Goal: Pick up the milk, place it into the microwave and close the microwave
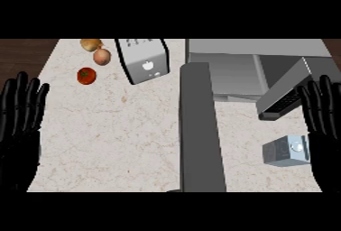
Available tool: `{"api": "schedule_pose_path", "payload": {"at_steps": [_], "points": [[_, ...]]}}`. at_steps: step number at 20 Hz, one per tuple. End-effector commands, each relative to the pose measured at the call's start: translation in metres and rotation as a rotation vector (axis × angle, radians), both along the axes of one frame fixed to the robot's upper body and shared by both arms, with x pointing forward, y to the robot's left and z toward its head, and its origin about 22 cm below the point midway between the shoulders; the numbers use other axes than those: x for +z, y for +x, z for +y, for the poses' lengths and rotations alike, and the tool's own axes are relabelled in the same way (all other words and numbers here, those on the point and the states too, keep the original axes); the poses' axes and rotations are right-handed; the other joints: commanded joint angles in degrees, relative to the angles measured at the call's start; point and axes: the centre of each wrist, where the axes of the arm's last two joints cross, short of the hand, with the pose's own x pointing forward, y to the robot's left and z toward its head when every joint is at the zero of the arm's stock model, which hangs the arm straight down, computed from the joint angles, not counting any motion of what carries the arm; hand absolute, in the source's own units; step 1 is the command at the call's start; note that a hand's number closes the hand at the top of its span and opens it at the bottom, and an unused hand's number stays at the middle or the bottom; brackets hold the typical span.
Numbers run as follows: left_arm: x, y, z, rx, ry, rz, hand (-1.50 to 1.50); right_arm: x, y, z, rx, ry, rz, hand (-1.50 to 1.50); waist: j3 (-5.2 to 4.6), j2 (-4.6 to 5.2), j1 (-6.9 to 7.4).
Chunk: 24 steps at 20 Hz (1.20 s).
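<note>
Two robot hands spread: left robot hand (21, 113), right robot hand (321, 113) beside boxy grey milk (286, 151).

Each robot hand (20, 117) (323, 113) open, fingers up

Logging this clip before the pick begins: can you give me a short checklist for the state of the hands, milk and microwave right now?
1. Milk carton reachable on the counter: ok, it sits near the right edge, just left of the right hand.
2. Right hand free to grasp: ok, fingers straight, holding nothing.
3. Left hand out of the way: ok, open at the left edge, resting.
4. Microwave door open: ok, it swings out toward the robot.
5. Microwave interior free for the carton: cannot tell, the cavity is hardly shown from above.
6. Tomato and toaster off the path: ok, both are far left.
</note>
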Motion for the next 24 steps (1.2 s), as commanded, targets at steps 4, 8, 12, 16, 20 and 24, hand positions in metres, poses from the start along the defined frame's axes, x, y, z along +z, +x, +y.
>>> {"api": "schedule_pose_path", "payload": {"at_steps": [4, 8, 12, 16, 20, 24], "points": [[0.011, 0.001, -0.001, 0.002, 0.012, -0.004, -1.5, 0.017, -0.007, -0.004, 0.085, -0.002, 0.004, -1.5, 0.17, -0.34, -2.0], [-0.012, -0.007, -0.008, -0.064, -0.165, 0.103, -1.5, 0.013, -0.019, 0.002, 0.35, 0.13, 0.118, -1.5, 0.2, -0.54, -1.59], [-0.009, -0.017, 0.001, -0.075, -0.187, 0.109, -1.5, 0.024, -0.04, -0.002, 0.393, 0.141, 0.128, -1.5, 0.17, -0.43, -1.95], [-0.051, -0.033, 0.017, -0.063, -0.194, 0.132, -1.5, 0.02, -0.055, -0.013, 0.371, 0.126, 0.143, -1.5, 0.16, -0.38, -1.98], [-0.028, -0.043, 0.016, -0.069, -0.187, 0.121, -1.5, 0.02, -0.06, -0.02, 0.246, 0.13, 0.107, -1.5, 0.19, -0.4, -2.09], [-0.026, -0.043, 0.021, -0.07, -0.176, 0.118, -1.5, 0.002, -0.047, -0.025, 0.187, 0.073, 0.118, -1.5, 0.19, -0.34, -2.03]]}}
